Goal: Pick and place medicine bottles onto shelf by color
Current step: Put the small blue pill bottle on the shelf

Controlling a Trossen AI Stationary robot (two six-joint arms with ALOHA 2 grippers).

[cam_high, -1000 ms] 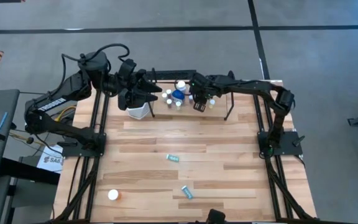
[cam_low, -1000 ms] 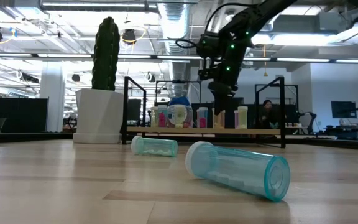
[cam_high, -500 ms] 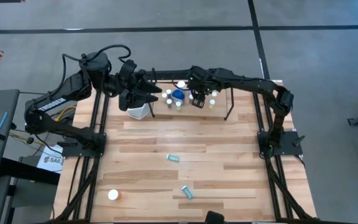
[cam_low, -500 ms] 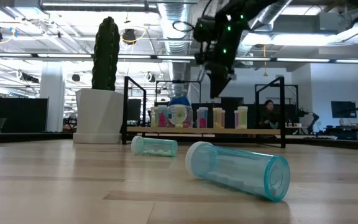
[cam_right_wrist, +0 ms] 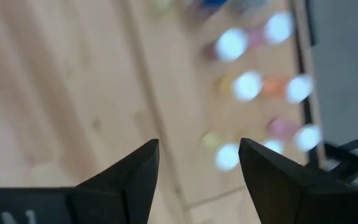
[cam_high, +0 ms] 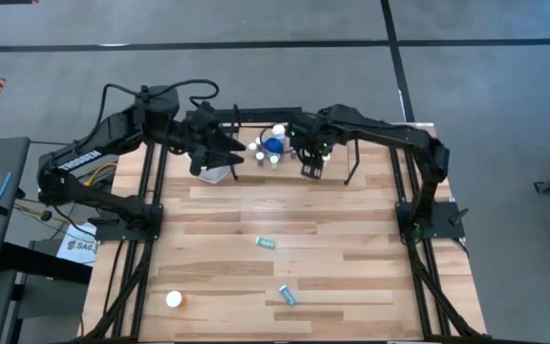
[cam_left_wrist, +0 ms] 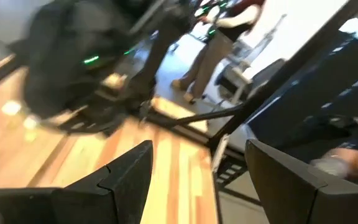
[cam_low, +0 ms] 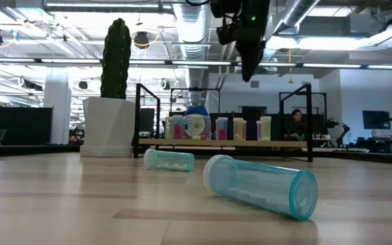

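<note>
Along the far edge of the tabletop (cam_high: 285,225), near the top centre of the high view, stands the shelf (cam_low: 223,143): a pale wooden board in thin black rails and posts, carrying a row of tiny medicine bottles (cam_low: 218,128) with pink, amber and whitish bodies and one larger rounded blue bottle (cam_high: 273,145). My right pincer (cam_high: 311,170) hangs just in front of that row, its fingers spread and holding nothing; my left pincer (cam_high: 227,159) hovers at the shelf's left end, above the white pot (cam_low: 106,126), likewise spread and empty. From overhead the bottles read mostly as white caps, while the level view shows their coloured bodies side by side and the tall green cactus (cam_low: 116,58) rising from the pot. That low view also shows two teal bottles lying on their sides up close, the nearer teal bottle (cam_low: 260,185) and the farther teal bottle (cam_low: 169,160); overhead they sit mid-tabletop, with an orange bottle (cam_high: 175,299) at lower left. My right wrist view gives blurred white caps (cam_right_wrist: 248,85) and coloured bottle bodies over pale wood.
</note>
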